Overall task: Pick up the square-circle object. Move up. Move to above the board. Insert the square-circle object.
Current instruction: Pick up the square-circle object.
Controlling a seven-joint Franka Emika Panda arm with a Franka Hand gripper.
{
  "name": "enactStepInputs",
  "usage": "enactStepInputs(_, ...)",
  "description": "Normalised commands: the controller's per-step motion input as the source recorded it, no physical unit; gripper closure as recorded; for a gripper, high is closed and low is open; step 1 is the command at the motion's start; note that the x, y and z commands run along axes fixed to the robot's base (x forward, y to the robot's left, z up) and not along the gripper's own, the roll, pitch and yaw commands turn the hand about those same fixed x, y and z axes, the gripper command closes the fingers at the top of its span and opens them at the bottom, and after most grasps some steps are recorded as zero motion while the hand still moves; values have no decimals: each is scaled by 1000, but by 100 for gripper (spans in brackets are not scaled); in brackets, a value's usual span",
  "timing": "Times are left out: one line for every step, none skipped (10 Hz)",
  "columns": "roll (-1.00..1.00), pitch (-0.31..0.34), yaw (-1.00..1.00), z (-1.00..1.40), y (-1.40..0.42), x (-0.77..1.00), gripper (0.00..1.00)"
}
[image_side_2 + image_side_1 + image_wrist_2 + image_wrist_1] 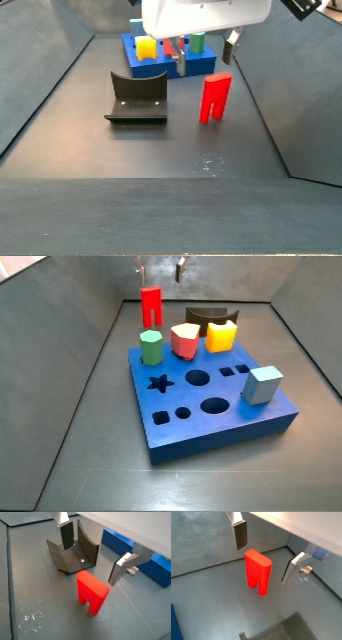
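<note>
Two silver fingers [240, 534] with dark pads hang spread wide apart above the square-circle object [258, 573], and nothing is between them; the gripper [91, 548] grips nothing and hovers clear of the block's top in both wrist views. That tall bright red block stands upright on the grey floor, its notch at the lower end against the floor, just beyond the far edge of the board [214, 406] in a side view. In a side view [215, 98] it stands alone, just beside the fixture [138, 97], with the gripper [203, 48] above it under the white wrist housing. The fixture, a dark bracket on its base plate, shows behind the block in a wrist view [75, 552]. On the blue board, star, round and square holes are open in the top. A green hexagonal prism [152, 347], a pinkish-red piece [185, 340] and a yellow piece [222, 335] stand along its far edge, and a pale blue block [262, 385] stands near its right edge
</note>
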Motion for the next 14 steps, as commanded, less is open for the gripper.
enactStepInputs(131,-23,186,-329,14,-489,0)
enactStepInputs(0,-9,129,-94,17,-157,0)
enactStepInputs(0,0,26,-106,34,-20,0)
enactStepInputs(49,0,49,-340,143,-206,0)
enactStepInputs(43,0,54,-377,171,-129,0)
enactStepInputs(0,0,26,-297,189,-69,0)
enactStepInputs(0,0,31,-200,109,0,0)
enactStepInputs(0,0,0,-91,0,0,0)
enactStepInputs(0,0,0,-146,0,0,0)
enactStepInputs(0,-1,0,-234,0,0,0)
enactStepInputs(4,-24,0,-369,0,0,0)
enactStepInputs(24,-20,0,-426,0,0,0)
enactStepInputs(0,0,0,-209,0,0,0)
enactStepInputs(0,0,0,0,0,0,100)
